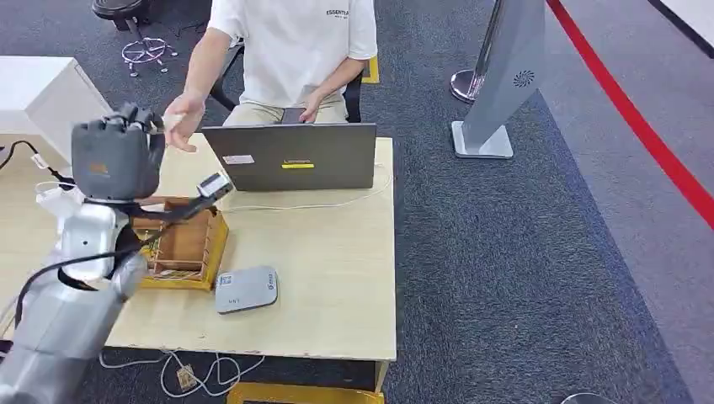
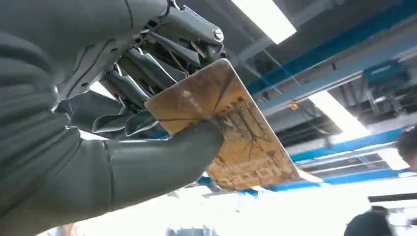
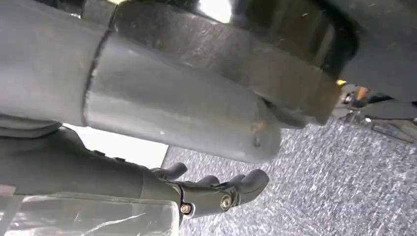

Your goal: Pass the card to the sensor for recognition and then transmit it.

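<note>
Card (image 2: 231, 128), ochre with no legible print, sits pinched in left robot hand (image 2: 147, 98); right robot hand (image 3: 216, 189) open, holding nothing.

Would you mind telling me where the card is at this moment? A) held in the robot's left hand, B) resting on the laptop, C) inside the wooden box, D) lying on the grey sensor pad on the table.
A: the left hand pinches the card between thumb and fingers, raised above the table near the person's hand, away from the sensor pad.
</note>
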### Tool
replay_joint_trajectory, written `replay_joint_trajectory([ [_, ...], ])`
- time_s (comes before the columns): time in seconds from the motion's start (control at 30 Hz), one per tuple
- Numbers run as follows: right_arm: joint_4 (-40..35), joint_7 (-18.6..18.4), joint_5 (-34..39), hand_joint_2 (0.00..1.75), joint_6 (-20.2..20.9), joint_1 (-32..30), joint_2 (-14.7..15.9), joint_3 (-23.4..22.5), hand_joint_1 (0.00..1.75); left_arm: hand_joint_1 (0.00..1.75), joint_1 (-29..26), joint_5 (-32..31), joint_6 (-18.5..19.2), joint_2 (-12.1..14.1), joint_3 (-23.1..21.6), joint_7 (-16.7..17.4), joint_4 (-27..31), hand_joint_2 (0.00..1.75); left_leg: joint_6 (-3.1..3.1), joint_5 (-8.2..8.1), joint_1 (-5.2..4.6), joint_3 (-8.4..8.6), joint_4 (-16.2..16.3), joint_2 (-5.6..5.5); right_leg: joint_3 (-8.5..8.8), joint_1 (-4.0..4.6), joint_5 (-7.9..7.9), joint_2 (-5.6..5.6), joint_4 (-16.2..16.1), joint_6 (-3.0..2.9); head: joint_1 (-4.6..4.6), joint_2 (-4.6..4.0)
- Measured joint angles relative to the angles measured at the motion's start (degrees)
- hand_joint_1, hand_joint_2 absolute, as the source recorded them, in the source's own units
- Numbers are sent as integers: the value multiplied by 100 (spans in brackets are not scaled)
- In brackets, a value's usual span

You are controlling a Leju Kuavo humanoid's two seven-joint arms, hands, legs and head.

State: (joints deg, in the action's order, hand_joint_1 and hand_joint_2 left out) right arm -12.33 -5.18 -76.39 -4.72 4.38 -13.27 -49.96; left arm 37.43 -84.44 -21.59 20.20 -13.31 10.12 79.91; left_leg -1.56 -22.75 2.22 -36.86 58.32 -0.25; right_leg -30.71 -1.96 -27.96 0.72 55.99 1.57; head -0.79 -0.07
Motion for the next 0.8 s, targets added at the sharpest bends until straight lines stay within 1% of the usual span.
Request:
replay_joint_trajectory([
  [0.03,0,-6,0,0,17,19,2,17,0,175,458,-234,24,-33,-9,17,-537,175,-11,8,4,-6,0,0,-7,4,12,0,0,2,17,0],
  [0.07,0,-6,2,0,44,36,4,24,0,175,909,-384,4,-94,-9,35,-1038,175,-11,13,4,-10,0,2,-12,5,21,3,0,0,15,0],
  [0.13,0,-15,0,0,63,47,15,28,0,175,1546,-487,-5,-243,-31,83,-1728,175,-13,14,3,-11,0,10,-13,4,30,15,0,0,4,0],
  [0.17,0,-30,2,0,63,47,17,28,0,175,1757,-513,2,-353,-76,102,-1988,175,-13,14,1,-12,0,9,-11,3,35,15,0,8,11,0],
  [0.23,0,-48,2,0,61,48,22,30,0,175,1998,-515,37,-479,-131,146,-2265,175,-13,14,-3,-14,0,9,-2,0,36,15,-1,10,15,0],
  [0.27,0,-50,2,0,63,48,24,31,0,0,2052,-513,74,-536,-175,153,-2344,175,-12,13,-6,-15,0,9,-2,-3,36,16,-1,10,15,0],
  [0.4,2,-65,2,0,66,44,26,31,0,0,2138,-401,316,-662,-293,162,-2555,175,-12,13,-8,-17,0,23,-14,-5,38,31,-1,12,15,0],
  [0.47,2,-65,4,0,70,43,26,31,0,0,2169,-384,369,-695,-341,177,-2640,175,-12,13,-7,-16,-1,22,-15,-5,37,29,-1,12,13,0],
  [0.8,2,-63,9,0,72,44,26,31,0,0,2130,-301,327,-789,-402,234,-2894,175,-13,13,-6,-18,-3,23,-14,-3,37,30,0,12,11,0],
])
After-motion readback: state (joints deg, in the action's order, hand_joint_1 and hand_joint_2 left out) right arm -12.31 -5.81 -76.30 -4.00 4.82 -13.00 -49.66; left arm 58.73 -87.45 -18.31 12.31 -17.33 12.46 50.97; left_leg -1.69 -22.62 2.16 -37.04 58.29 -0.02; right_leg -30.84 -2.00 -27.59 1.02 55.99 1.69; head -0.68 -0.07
